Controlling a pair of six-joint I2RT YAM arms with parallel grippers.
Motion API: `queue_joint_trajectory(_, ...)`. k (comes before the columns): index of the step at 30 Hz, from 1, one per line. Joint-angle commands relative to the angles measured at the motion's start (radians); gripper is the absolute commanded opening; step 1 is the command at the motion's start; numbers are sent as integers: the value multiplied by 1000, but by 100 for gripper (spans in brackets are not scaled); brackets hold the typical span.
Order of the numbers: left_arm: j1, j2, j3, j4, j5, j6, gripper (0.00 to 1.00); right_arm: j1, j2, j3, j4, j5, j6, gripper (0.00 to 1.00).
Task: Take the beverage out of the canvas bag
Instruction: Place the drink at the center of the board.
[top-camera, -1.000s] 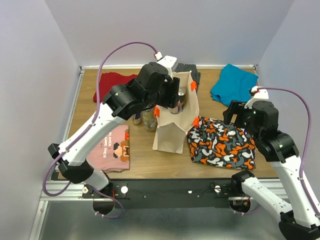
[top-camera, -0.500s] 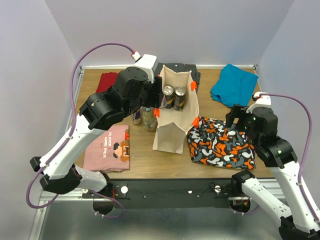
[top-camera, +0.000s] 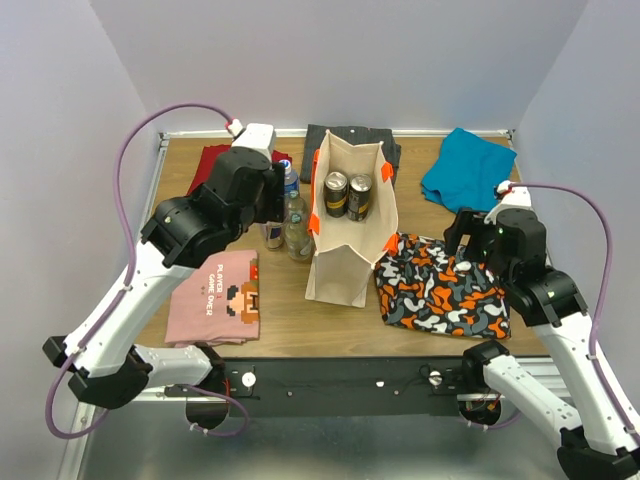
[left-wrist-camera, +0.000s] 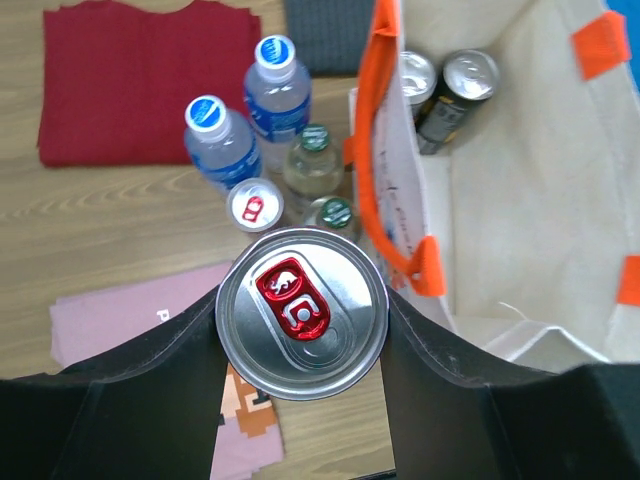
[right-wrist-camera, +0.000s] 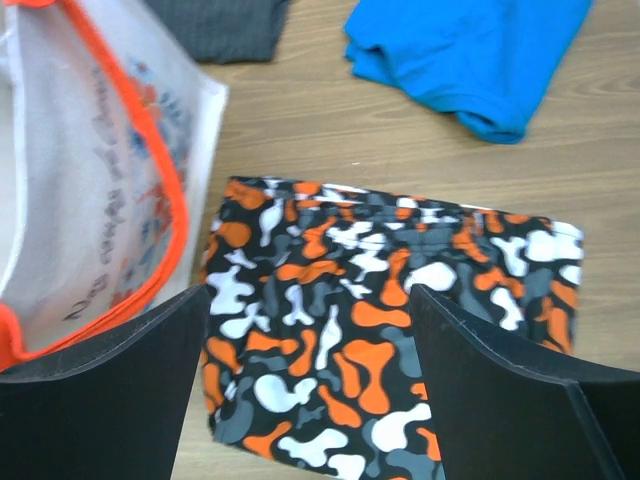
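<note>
The beige canvas bag (top-camera: 349, 262) stands upright mid-table with orange pieces at its rim, and two dark cans (top-camera: 347, 195) show inside it. In the left wrist view my left gripper (left-wrist-camera: 302, 335) is shut on a silver beverage can with a red tab (left-wrist-camera: 302, 312). It holds the can above the wood just left of the bag's orange-edged rim (left-wrist-camera: 372, 150). My right gripper (right-wrist-camera: 310, 350) stands open over a camouflage cloth (right-wrist-camera: 390, 330) to the right of the bag, with nothing between its fingers.
Two water bottles (left-wrist-camera: 240, 115), two green-capped bottles (left-wrist-camera: 322, 175) and a small can (left-wrist-camera: 255, 205) stand left of the bag. Folded clothes lie around: red (top-camera: 218, 165), pink (top-camera: 215, 295), dark grey (top-camera: 350, 138) and blue (top-camera: 465, 170).
My left arm has swung left, away from the bag's mouth, carrying the red-tabbed can; the two cans inside the bag are now uncovered. The right arm has barely shifted.
</note>
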Motion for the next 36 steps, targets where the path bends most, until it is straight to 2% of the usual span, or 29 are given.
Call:
queue_joint_trajectory(1, 53, -92, -103, 74, 20, -26, 0, 0, 31, 53, 61, -215, 4, 90)
queue_joint_trajectory(5, 76, -121, -182, 86, 51, -37, 0, 1, 78, 84, 103, -431, 32, 91)
queue_joint_trajectory(7, 81, -143, -240, 111, 68, -41, 0, 0, 104, 90, 104, -455, 40, 91)
queue_joint_trajectory(17, 93, -186, -465, 229, 129, -73, 0, 0, 141, 92, 98, -422, 46, 94)
queue_joint_trajectory(27, 110, -190, -624, 382, 115, -72, 0, 0, 137, 98, 121, -521, 81, 95)
queue_joint_trajectory(36, 147, -173, -775, 565, 118, -69, 0, 0, 124, 90, 96, -452, 87, 95)
